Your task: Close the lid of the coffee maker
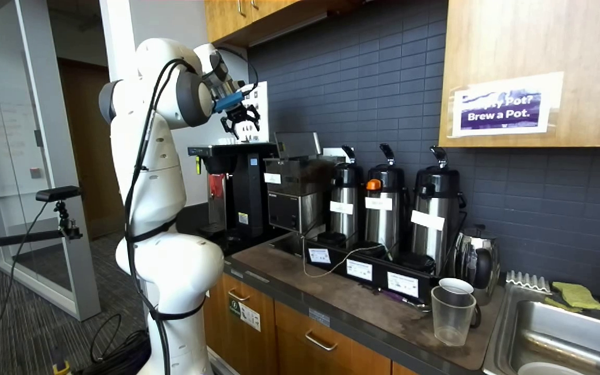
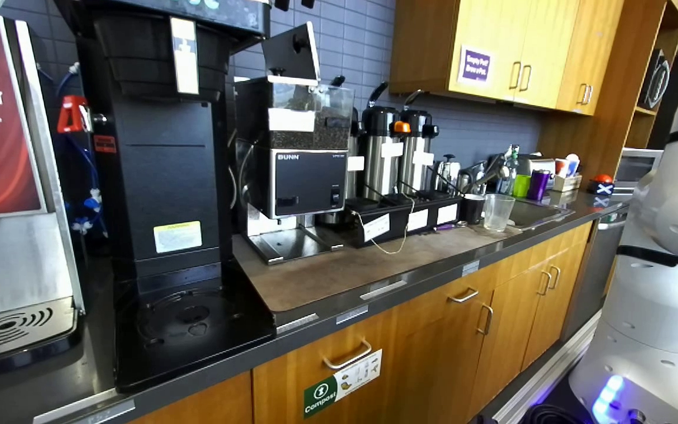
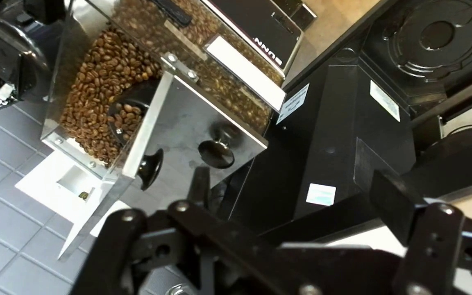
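The black boxy brewer (image 1: 248, 182) also shows in an exterior view (image 2: 168, 147) and in the wrist view (image 3: 301, 155). Its flat dark top panel (image 1: 232, 150) lies level. Beside it, the BUNN bean grinder (image 2: 309, 176) has a hinged lid (image 2: 286, 53) with a black knob, standing tilted up. In the wrist view, this raised lid appears nearly edge-on (image 3: 148, 127), with coffee beans (image 3: 100, 82) exposed; a second lid (image 3: 182, 110) lies flat over the other hopper half. My gripper (image 1: 247, 132) hangs above the brewer top, beside the raised lid. Its fingers (image 3: 295, 188) are apart, holding nothing.
Several steel airpots (image 1: 383, 208) stand beyond the grinder in a black rack (image 1: 362, 265). A tiled wall (image 1: 352, 83) rises behind, with wooden cabinets (image 1: 300, 18) above. A hot water dispenser (image 2: 9, 176) stands beside the brewer. A clear pitcher (image 1: 451, 317) stands near the sink (image 1: 565, 338).
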Robot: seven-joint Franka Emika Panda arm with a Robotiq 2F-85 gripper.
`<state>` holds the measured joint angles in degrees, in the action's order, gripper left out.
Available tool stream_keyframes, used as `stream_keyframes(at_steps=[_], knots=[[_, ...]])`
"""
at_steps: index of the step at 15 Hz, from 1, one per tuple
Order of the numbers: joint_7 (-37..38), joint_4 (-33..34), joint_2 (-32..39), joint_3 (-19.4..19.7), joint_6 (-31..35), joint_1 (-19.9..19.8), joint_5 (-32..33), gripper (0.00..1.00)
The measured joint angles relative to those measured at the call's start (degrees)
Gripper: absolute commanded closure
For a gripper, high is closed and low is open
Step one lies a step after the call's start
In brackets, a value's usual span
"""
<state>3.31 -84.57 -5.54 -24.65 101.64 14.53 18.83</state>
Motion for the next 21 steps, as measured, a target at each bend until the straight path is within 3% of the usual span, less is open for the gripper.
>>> stream_keyframes(at_steps=[8,15,21], knots=[[-6.74,4.88,6.32,5.56,0.73,-0.14,-2.83,0.0],[-7.79,11.23,11.43,6.2,0.42,-0.32,-2.55,0.0],[-8.49,12.65,13.1,7.77,0.18,-2.35,-2.52,0.0]])
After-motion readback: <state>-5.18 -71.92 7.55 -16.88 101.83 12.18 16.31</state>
